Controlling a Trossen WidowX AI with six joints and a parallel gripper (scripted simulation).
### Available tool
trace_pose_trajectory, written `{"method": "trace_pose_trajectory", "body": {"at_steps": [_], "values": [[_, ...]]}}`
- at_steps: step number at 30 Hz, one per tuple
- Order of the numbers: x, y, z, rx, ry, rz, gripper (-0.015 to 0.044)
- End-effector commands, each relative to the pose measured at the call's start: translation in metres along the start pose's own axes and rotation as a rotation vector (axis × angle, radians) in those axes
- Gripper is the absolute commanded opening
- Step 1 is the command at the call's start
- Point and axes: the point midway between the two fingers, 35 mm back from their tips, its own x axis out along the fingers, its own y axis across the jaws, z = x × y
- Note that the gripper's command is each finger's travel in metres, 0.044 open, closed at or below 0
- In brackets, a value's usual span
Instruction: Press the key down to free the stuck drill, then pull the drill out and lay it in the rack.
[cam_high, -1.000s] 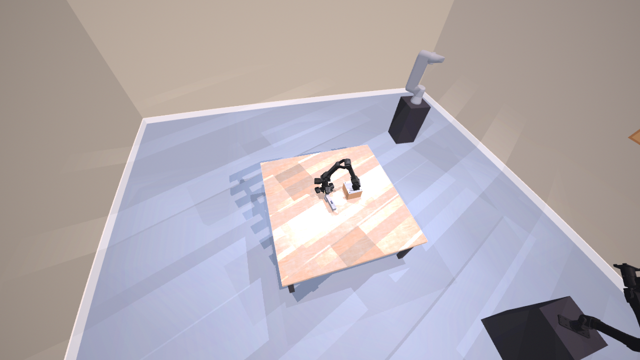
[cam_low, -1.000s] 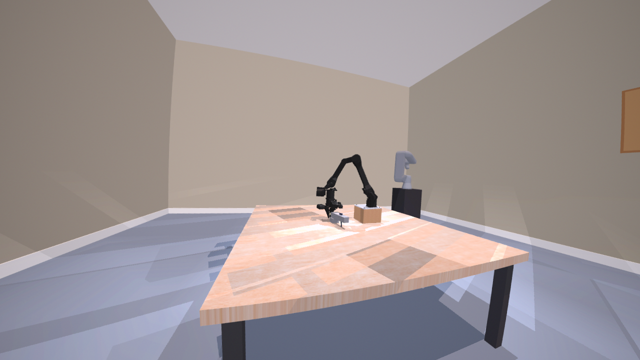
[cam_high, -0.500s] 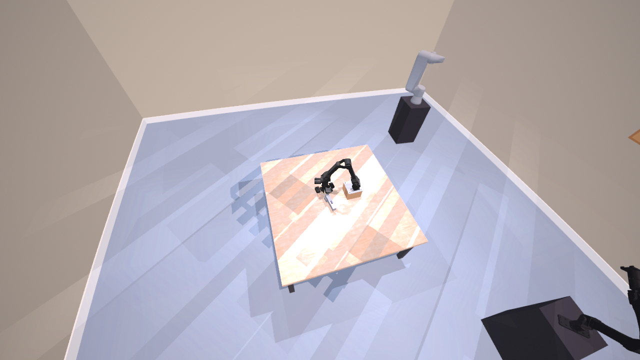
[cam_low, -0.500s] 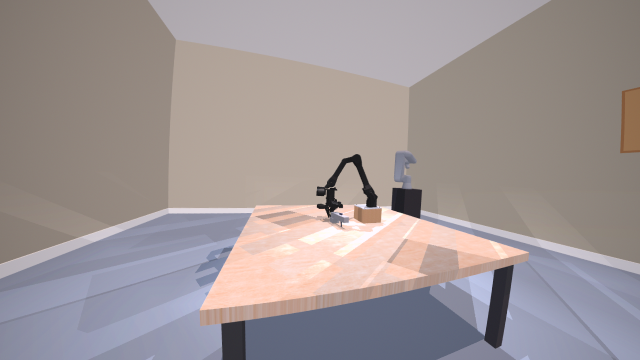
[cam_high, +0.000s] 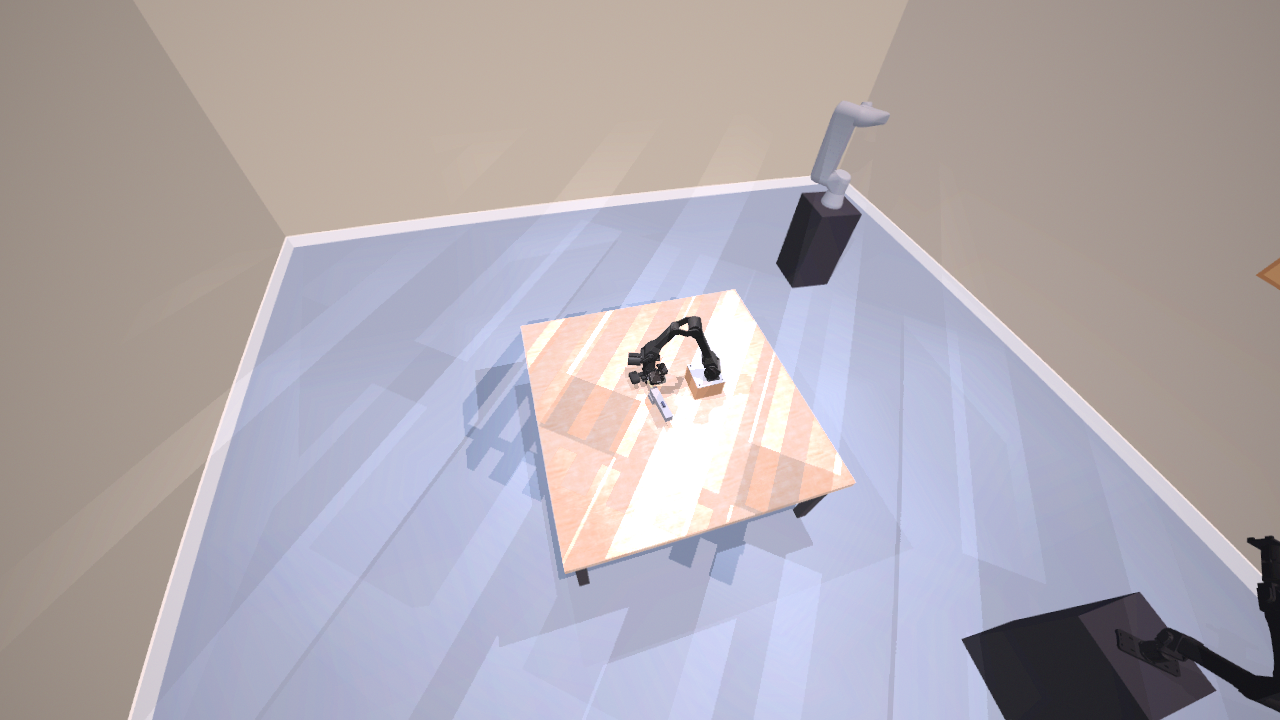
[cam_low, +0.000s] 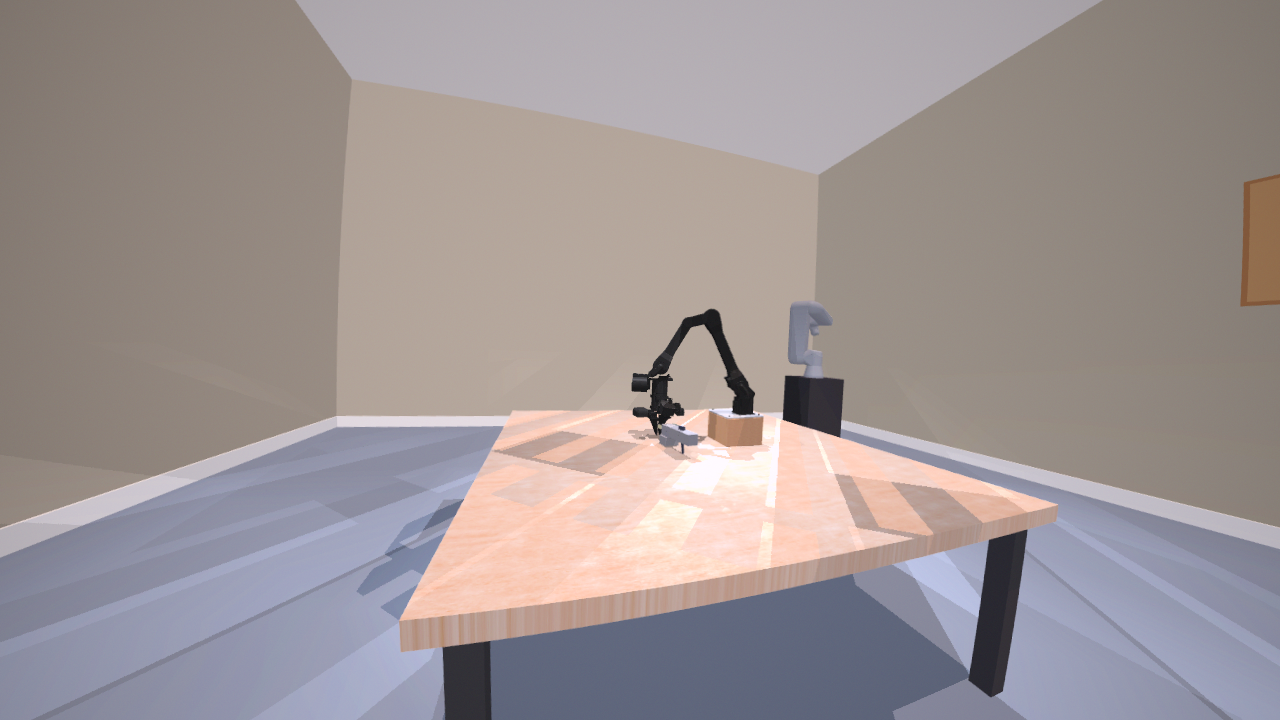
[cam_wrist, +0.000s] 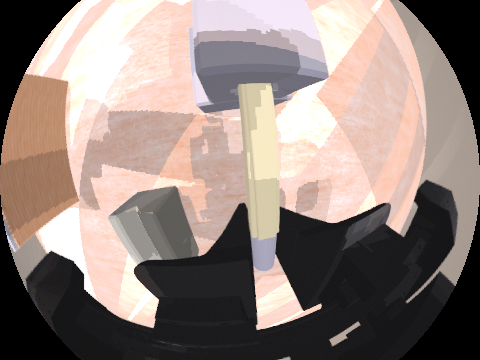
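My gripper (cam_high: 657, 384) (cam_low: 657, 433) (cam_wrist: 251, 207) is shut on the drill (cam_wrist: 265, 150), seen as a pale yellow rod with a grey-blue tip. The rod runs between the dark fingers, and its tip shows just past them. Its other end meets the front of a long grey holder (cam_high: 661, 408) (cam_low: 678, 436) (cam_wrist: 250, 20); how deep it sits there cannot be told. A small dark piece (cam_high: 663, 403) (cam_low: 682, 428) on top of the holder may be the key. A small grey grooved block (cam_wrist: 155, 220), perhaps the rack, stands beside the left finger in the wrist view.
The arm's wooden base box (cam_high: 705, 385) (cam_low: 735, 429) (cam_wrist: 37, 160) stands beside the holder on the table (cam_high: 617, 510) (cam_low: 581, 546). A grey arm (cam_high: 836, 147) (cam_low: 801, 335) on a dark pedestal stands beyond the table. Another black arm is at the lower right in the top view.
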Motion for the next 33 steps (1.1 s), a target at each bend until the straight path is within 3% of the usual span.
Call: {"method": "trace_pose_trajectory", "body": {"at_steps": [1, 33], "values": [[-0.001, -0.002, -0.007, -0.004, 0.0, -0.004, 0.0], [0.0, -0.003, -0.056, -0.004, 0.004, -0.004, 0.0]]}}
